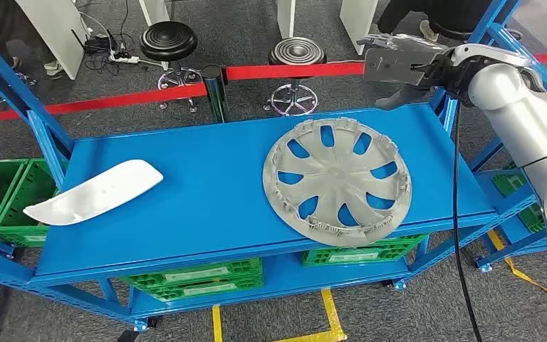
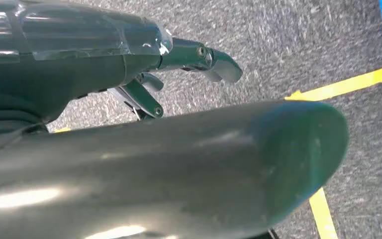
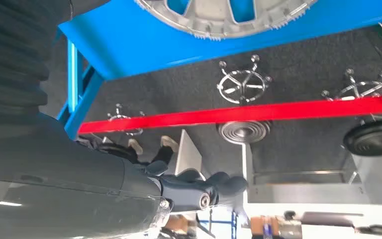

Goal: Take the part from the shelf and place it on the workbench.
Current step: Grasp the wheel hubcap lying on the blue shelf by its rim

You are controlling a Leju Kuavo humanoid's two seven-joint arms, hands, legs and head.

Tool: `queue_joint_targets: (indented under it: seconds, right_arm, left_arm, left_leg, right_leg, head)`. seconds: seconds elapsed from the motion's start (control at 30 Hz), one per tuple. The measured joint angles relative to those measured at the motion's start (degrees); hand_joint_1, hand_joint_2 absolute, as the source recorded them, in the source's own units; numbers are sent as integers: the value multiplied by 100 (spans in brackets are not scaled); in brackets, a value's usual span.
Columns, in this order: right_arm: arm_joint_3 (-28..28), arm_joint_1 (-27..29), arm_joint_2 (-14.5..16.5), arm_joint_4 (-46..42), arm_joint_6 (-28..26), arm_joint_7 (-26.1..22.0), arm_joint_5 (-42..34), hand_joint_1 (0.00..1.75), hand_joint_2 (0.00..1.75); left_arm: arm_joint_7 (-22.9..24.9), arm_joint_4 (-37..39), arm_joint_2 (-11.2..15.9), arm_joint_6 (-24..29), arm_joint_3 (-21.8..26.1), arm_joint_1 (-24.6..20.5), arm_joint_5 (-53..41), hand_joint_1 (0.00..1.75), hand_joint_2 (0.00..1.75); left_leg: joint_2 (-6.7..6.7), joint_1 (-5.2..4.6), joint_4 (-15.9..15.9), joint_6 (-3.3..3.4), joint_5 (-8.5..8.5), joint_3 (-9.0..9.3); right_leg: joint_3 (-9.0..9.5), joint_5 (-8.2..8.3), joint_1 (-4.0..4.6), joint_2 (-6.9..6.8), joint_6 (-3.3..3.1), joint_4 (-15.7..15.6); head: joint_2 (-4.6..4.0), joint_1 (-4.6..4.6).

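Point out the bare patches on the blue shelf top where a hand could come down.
The blue shelf top is bare between the white curved panel and the silver wheel cover, and along the back edge behind the panel. It is crowded on the right: the cover overhangs the front edge, with the right hand above the back corner.

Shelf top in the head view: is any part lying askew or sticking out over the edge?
Yes. The grey wheel cover juts slightly past the front edge of the blue shelf, and the white curved panel lies diagonally with its tip over the shelf's left edge. Neither looks damaged.
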Motion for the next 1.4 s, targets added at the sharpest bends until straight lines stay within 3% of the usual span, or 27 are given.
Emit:
queue_joint_targets:
  seconds: [0.57, 0.83, 1.03, 1.4]
  right_arm:
    - [-13, -64, 93, -2, 76, 0, 100, 0, 175]
    - [74, 185, 250, -206, 564, 405, -293, 0, 175]
    - [161, 710, 231, -647, 552, 673, -601, 0, 175]
    - [161, 840, 274, -1461, 590, 1203, -932, 0, 175]
  left_arm:
    - [10, 14, -6, 15, 140, -1, -142, 0, 0]
    - [169, 14, -34, 60, 206, -39, -307, 0, 0]
    - [216, 14, 10, 114, 207, 1, -507, 0, 0]
    - [325, -53, 159, 253, 207, -6, -651, 0, 0]
  left_leg:
    - [7, -12, 2, 11, 13, -3]
    - [14, -10, 2, 12, 13, -7]
    - [13, -12, 2, 12, 12, -10]
    - [10, -13, 1, 13, 12, -13]
  right_leg:
    - [10, 17, -17, -5, -3, -10]
    - [13, 17, -15, -3, -3, -21]
    - [14, 17, -16, -3, -3, -25]
    - [18, 17, -16, -3, -3, -38]
  head:
    - [0, 1]
    - [0, 2]
    - [0, 8]
    - [0, 10]
